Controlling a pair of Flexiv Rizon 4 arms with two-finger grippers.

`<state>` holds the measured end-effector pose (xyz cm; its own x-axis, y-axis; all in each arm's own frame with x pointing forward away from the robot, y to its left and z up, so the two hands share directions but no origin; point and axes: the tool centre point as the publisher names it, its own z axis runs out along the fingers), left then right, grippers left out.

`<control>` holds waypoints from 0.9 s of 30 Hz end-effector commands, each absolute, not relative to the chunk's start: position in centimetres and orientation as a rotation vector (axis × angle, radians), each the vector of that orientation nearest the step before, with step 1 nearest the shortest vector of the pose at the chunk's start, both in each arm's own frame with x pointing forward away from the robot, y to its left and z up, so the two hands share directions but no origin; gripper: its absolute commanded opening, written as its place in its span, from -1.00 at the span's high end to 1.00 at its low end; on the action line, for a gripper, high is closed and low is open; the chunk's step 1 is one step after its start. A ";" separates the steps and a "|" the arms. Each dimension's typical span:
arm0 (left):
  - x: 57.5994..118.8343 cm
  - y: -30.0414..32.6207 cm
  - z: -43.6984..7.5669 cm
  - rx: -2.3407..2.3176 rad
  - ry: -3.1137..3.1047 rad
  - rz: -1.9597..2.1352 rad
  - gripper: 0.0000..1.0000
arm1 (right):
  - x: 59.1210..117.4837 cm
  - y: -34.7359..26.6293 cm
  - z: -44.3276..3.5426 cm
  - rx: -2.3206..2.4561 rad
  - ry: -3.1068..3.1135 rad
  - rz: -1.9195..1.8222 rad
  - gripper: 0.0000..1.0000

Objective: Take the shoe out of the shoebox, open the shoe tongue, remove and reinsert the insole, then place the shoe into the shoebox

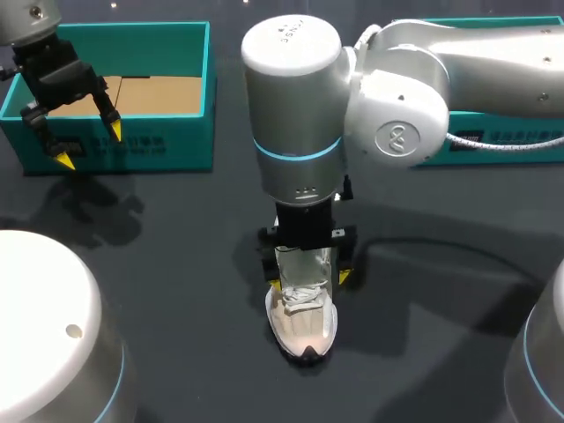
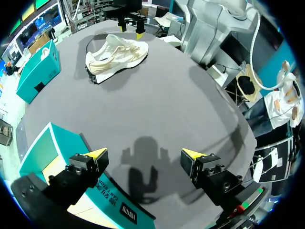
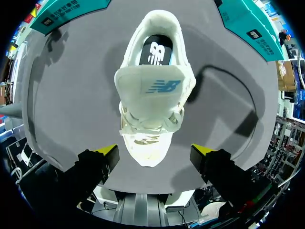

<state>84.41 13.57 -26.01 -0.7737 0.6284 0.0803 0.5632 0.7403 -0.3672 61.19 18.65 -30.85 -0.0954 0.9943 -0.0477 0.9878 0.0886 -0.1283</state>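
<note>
Black insole [image 3: 155,53] inside shoe [image 3: 153,98], right wrist view only

A dark grey table [image 1: 176,291] (matte, crossed by soft shadows).

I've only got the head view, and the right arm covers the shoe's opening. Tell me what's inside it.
Observer: A black insole lies inside the shoe; the right wrist view shows it.
Operator: Report the tongue.
Observer: The tongue sits ahead of the opening, not covering the insole.
Operator: Check the right jaws against the shoe.
Observer: Open, one each side of the shoe, neither touching it.
</note>
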 end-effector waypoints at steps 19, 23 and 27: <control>84.4 13.6 -26.0 -0.951 -2.741 0.480 -1.00 | 60.8 18.9 -29.8 -2.057 -2.367 0.062 0.47; 84.4 13.6 -26.0 -0.951 -2.741 0.480 -1.00 | 62.0 19.6 -30.0 -2.016 -2.412 0.061 0.44; 84.4 13.6 -26.0 -0.951 -2.741 0.480 -1.00 | 63.8 20.0 -31.0 -1.975 -2.442 0.041 0.45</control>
<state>84.41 13.57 -26.01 -0.7737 0.6285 0.0804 0.5632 0.7403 -0.3672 62.81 18.99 -29.84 -0.2022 0.9793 -0.0115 0.9793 0.2021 -0.0053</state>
